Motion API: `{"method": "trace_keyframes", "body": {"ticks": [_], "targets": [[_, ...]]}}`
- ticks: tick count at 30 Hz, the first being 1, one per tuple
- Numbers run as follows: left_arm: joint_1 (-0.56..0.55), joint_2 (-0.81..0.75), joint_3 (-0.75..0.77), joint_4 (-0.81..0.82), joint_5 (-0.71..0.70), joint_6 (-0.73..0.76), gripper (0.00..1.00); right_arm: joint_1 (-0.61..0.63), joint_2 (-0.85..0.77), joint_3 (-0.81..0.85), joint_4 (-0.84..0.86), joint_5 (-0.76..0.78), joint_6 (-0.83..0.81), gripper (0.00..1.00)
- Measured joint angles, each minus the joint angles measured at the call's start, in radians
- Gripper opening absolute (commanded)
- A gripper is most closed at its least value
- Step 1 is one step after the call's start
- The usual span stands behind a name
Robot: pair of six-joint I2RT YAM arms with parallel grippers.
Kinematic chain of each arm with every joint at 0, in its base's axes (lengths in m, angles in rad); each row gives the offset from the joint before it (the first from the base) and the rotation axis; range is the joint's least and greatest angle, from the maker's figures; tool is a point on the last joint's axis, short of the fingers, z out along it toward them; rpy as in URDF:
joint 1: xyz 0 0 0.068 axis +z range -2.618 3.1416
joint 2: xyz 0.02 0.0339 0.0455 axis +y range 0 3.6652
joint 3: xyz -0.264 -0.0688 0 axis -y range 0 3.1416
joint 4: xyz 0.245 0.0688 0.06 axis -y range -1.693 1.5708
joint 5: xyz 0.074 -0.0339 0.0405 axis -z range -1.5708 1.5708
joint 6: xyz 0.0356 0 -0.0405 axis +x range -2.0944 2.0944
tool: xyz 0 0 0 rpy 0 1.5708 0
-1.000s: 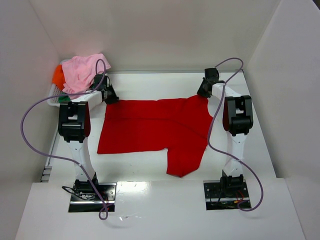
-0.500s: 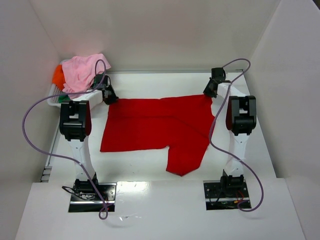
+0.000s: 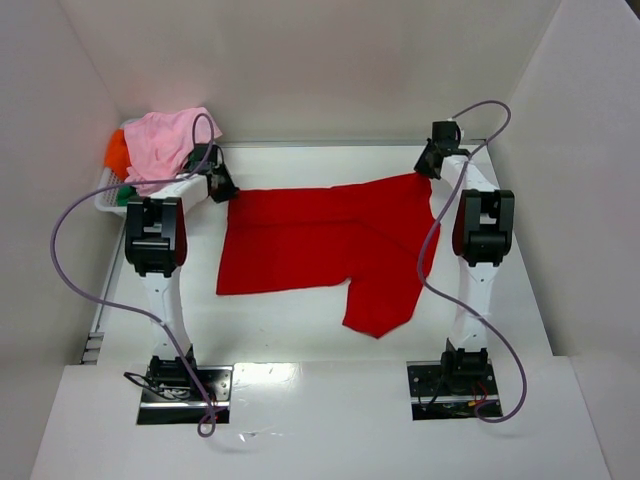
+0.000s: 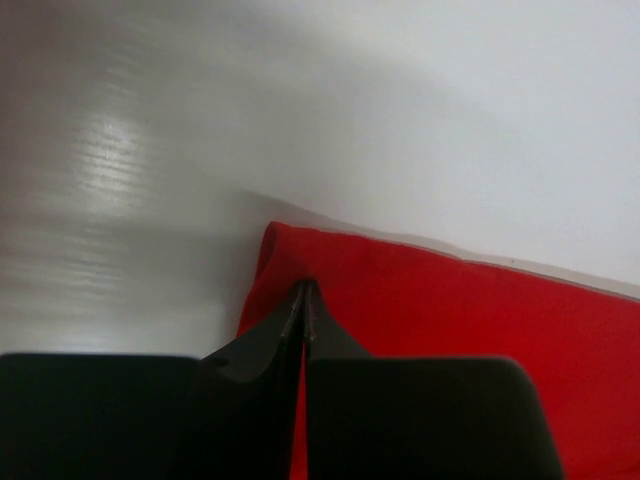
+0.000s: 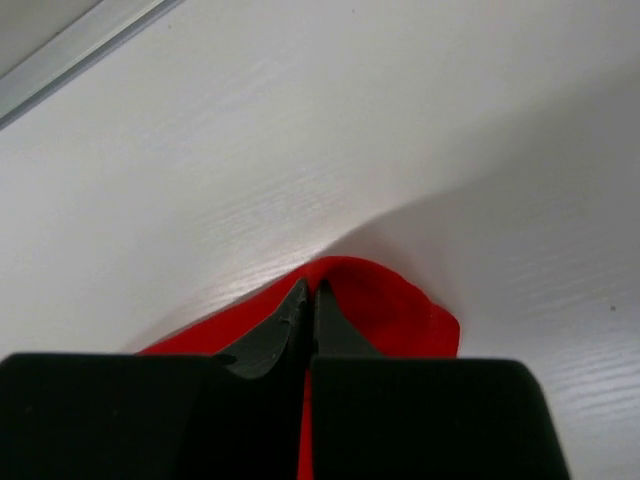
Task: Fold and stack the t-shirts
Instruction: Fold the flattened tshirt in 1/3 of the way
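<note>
Seen from above, a white table (image 3: 300, 335) sat boxed in by white walls (image 3: 330, 70). The red shirt (image 3: 320, 240) lay spread mid-table, one flap reaching toward the near edge. A pink shirt (image 3: 165, 140), orange shirt (image 3: 117, 150) and green shirt (image 3: 127, 195) were heaped in a basket (image 3: 108, 203) at far left. The left gripper (image 3: 228, 193) and right gripper (image 3: 426, 171) met the red shirt's far corners. The left wrist view showed jaws pinched together on a red edge over glossy white table. In the right wrist view, the jaws were clamped on a raised red fold.

Plain bright red t-shirt (image 3: 320, 240) on white table (image 3: 290, 325) — pink shirt (image 3: 165, 140), orange shirt (image 3: 116, 150)
</note>
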Motion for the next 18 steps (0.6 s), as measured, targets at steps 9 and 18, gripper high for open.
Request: {"method": "trace_keyframes", "body": {"ticks": [9, 18], "targets": [[-0.014, 0.032, 0.079, -0.018, 0.0, 0.005, 0.25, -0.005, 0.109, 0.168, -0.06, 0.005, -0.027, 0.01], [-0.024, 0.05, 0.138, -0.032, -0.002, 0.013, 0.53, -0.016, 0.163, 0.277, -0.085, 0.02, -0.032, 0.14]]}}
